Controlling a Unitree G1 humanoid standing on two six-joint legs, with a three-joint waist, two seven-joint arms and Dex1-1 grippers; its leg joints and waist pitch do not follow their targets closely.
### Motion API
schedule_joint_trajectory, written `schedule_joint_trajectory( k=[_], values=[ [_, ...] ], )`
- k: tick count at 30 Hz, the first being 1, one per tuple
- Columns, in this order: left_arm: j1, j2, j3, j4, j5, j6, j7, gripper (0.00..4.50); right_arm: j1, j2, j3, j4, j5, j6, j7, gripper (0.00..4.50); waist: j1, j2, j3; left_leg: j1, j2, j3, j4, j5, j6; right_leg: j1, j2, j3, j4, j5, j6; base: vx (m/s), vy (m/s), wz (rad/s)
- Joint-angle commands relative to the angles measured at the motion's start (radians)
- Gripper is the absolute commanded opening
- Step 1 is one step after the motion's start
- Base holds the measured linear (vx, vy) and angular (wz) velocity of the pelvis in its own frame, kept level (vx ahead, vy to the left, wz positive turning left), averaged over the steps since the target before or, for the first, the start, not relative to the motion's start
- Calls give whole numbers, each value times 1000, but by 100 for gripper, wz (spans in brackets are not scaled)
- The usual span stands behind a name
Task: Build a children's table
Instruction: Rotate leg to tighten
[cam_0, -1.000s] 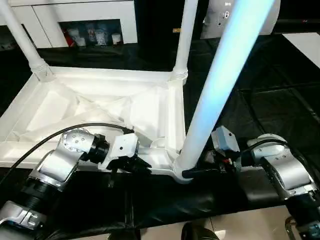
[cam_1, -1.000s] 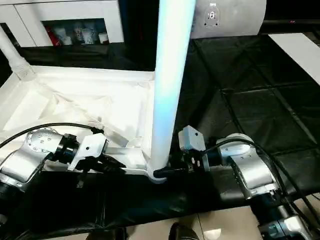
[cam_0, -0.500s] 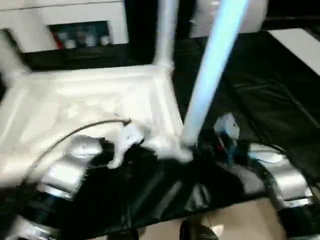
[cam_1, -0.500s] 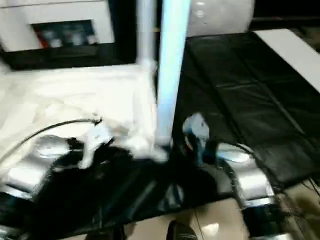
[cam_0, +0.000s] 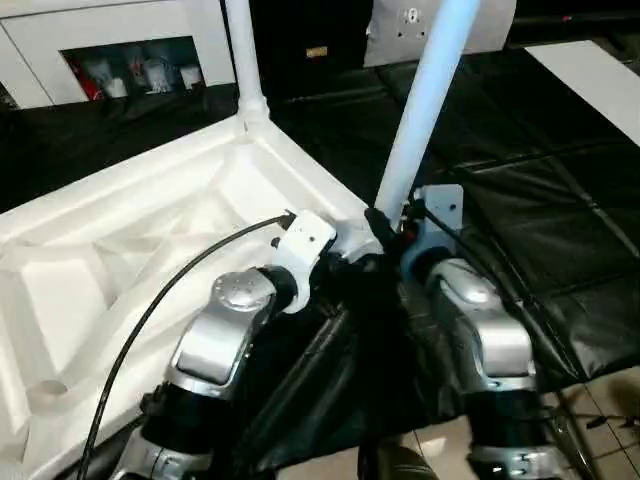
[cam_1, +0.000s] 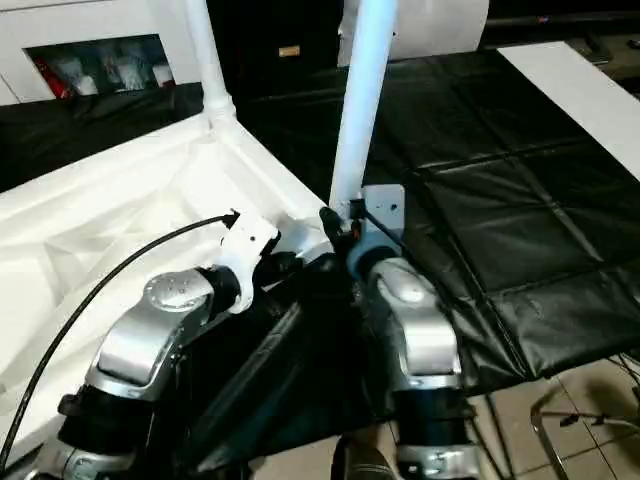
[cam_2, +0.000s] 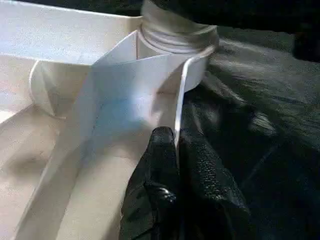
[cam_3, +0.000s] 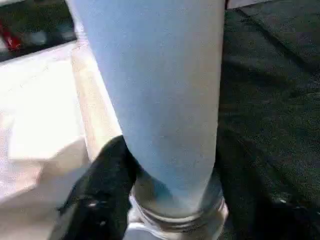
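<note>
The children's table lies upside down, its white ribbed top (cam_0: 150, 220) resting on the black-covered work table. One white leg (cam_0: 243, 55) stands in the far corner socket. A second leg (cam_0: 425, 110) stands upright in the nearer corner socket (cam_2: 175, 35). My left gripper (cam_2: 176, 137) is shut on the thin rim wall of the top, just beside that socket. My right gripper (cam_0: 385, 228) is closed around the base of the nearer leg (cam_3: 165, 90), with one black finger (cam_3: 100, 195) pressed against the tube.
The black cover (cam_0: 540, 220) stretches to the right and ends at a front edge above the floor (cam_0: 600, 400). A flat white panel (cam_0: 590, 70) lies at the back right. A white cabinet (cam_0: 130, 70) with small items stands behind.
The table has turned, and its top now lies at an angle across the picture. Both grippers keep their hold at the same corner, and my forearms now point forward side by side.
</note>
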Motion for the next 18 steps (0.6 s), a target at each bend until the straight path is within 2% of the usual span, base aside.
schedule_joint_trajectory(
  k=[1,3,4,5,7,9,10,11,12,14,15,18],
  values=[
    [-41,-3,-31,-62,-14,-39,11,0,54,45,100,29,73,67,77,294,4,-10,-73,7,43,-27,-54,-84,96,62,-71,45,-57,-74,-194,0,0,0],
    [-33,16,-33,-66,-15,-48,-14,0,60,25,101,19,67,58,97,315,-3,-8,-73,6,43,-27,-53,-95,92,64,-69,44,-57,-69,-203,0,0,0],
    [-18,45,-28,-71,-18,-72,-50,0,71,-31,118,7,39,48,127,320,-6,-8,-73,7,44,-27,-53,-96,90,62,-70,45,-57,-62,-208,0,0,0],
    [-11,58,-22,-74,-24,-84,-66,0,77,-64,130,3,20,41,143,327,-5,-11,-77,6,43,-27,-49,-71,90,67,-67,44,-51,-20,-213,0,0,0],
    [7,99,-10,-84,-40,-105,-108,0,102,-134,135,-19,10,8,199,338,-3,-9,-75,10,45,-24,-47,-73,97,65,-68,45,-50,-5,-225,0,0,0],
    [22,135,-7,-88,-50,-125,-145,0,120,-173,123,-40,29,-19,251,364,-1,-11,-75,8,47,-23,-47,-74,105,66,-71,47,-49,-7,-231,0,0,0],
    [43,181,-4,-90,-64,-157,-200,0,137,-227,105,-63,53,-48,325,371,2,-9,-77,9,47,-24,-46,-71,110,67,-70,46,-46,0,-235,0,0,0],
    [43,181,-4,-90,-64,-157,-200,0,137,-227,105,-63,53,-48,325,381,1,-10,-76,7,47,-24,-46,-71,114,68,-70,46,-46,4,-236,0,0,0],
    [60,224,-5,-89,-80,-186,-252,0,149,-279,91,-85,77,-68,402,393,3,-9,-76,10,50,-24,-46,-68,119,66,-69,46,-45,12,-242,0,0,0],
    [68,249,-7,-88,-91,-199,-282,0,156,-311,85,-100,91,-79,451,407,7,-9,-75,13,50,-23,-46,-78,120,65,-69,46,-46,0,-246,0,0,0],
    [78,300,-15,-74,-102,-240,-341,0,168,-405,94,-126,133,-91,576,414,15,-9,-74,15,49,-22,-44,-89,125,63,-67,46,-49,-23,-247,0,0,0],
    [83,386,-29,-38,-112,-309,-454,0,179,-524,106,-154,187,-94,744,445,23,-7,-71,19,52,-22,-46,-118,126,61,-67,46,-53,-68,-238,0,0,0]
  ],
)
